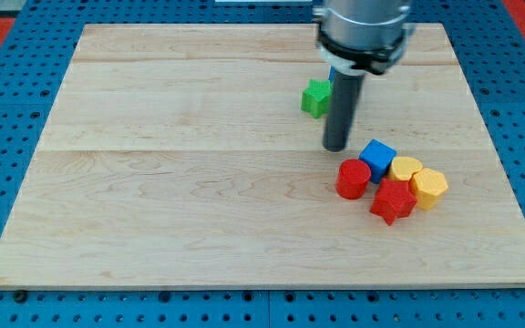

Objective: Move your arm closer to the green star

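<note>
The green star (315,97) lies on the wooden board (199,182), right of centre in the upper half, partly hidden by my rod on its right side. My tip (336,146) rests on the board just below and to the right of the green star, a short gap away. Below the tip's right sits a cluster: a red cylinder (353,179), a blue cube (378,158), a red star (392,200), a yellow heart-like block (406,169) and a yellow hexagon (428,188).
The board lies on a blue pegboard table (7,109). The arm's grey body (363,27) hangs over the board's top edge, above the green star.
</note>
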Controlling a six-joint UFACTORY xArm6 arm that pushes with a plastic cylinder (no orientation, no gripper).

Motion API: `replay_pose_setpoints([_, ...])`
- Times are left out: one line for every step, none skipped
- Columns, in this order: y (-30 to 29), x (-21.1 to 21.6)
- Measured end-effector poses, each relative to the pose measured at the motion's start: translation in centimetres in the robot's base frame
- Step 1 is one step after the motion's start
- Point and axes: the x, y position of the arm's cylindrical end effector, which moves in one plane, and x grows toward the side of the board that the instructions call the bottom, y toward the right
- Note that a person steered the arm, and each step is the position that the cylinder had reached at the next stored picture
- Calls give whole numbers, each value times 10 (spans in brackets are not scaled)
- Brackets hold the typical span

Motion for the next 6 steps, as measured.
replay_pose_setpoints([-54, -11])
replay_pose_setpoints([-63, -46])
replay_pose_setpoints([-63, -80])
replay_pose_setpoints([-63, -100])
replay_pose_setpoints([-72, -104])
replay_pose_setpoints([-53, -104])
